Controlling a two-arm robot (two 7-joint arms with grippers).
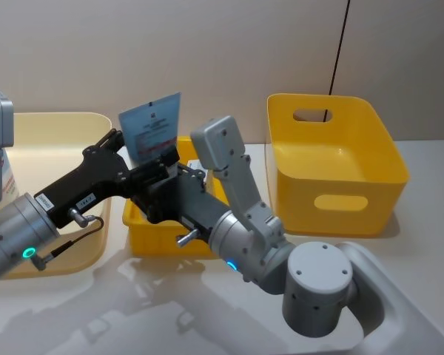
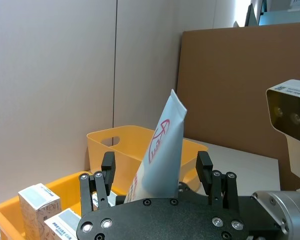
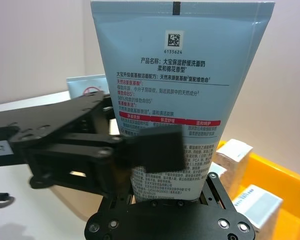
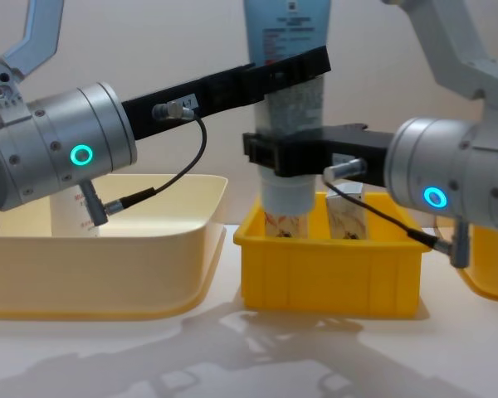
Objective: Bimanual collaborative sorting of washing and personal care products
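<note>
The right hand [image 4: 292, 157] is clamped on the lower body of the pale-blue squeeze tube [image 3: 182, 75], holding it upright over the small yellow bin [image 4: 328, 282]. Higher on the tube, the left hand [image 2: 156, 167] straddles it with its fingers apart. In that bin stand white cartons [image 2: 39, 202].

Pale-blue tube [image 3: 182, 100], back panel: "6135624" printed beneath a data-matrix code [image 3: 173, 38]; below that, "产品名称:大宝保湿舒缓洗面奶"; red lines include "维他命B5".
</note>
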